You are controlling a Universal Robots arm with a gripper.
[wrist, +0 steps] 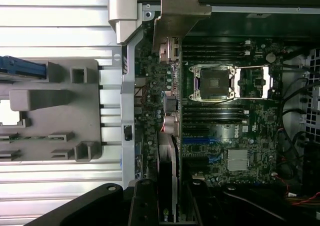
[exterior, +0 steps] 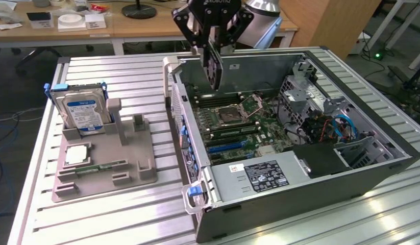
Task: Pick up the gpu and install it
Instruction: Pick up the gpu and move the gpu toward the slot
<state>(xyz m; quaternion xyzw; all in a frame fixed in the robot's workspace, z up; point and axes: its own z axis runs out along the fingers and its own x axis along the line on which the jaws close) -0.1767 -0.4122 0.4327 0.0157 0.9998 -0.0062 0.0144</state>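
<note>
Jaws clamped on the thin green-and-black gpu card (exterior: 215, 71), the arm's black gripper (exterior: 213, 43) hangs it edge-down over the open grey computer case (exterior: 285, 204); we judge installation mid-carry, calling for alignment above the motherboard's blue expansion slots (exterior: 227, 147).

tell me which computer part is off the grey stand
The graphics card, held edge-down by the end effector over the open computer case. The hard drive and memory strip sit on the grey stand.

surface: ribbed metal table (exterior: 114, 214) | on it: grey parts stand (exterior: 121, 153), open computer case (exterior: 298, 204)
</note>
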